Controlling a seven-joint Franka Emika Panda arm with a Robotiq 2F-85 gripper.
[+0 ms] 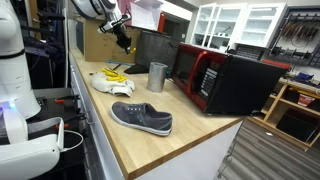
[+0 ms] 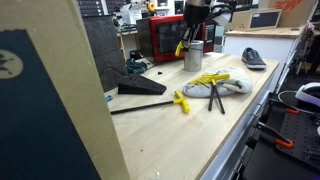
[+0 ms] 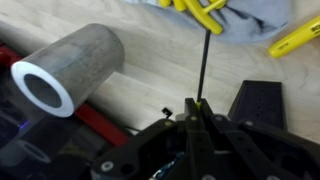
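The claw is pressed together on the yellow grip of a thin tool, so the shaft is held out sideways, clear of the surface, beside the cup, near the cloth.

cup stands between microwave and cloth.

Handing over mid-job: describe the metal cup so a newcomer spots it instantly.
Start at the wooden workbench and find the red and black microwave on it. Right beside its door stands the metal cup, near the end effector that grips a thin tool. It is the only bare grey upright cylinder, unlike the flat cloth and shoe nearby.
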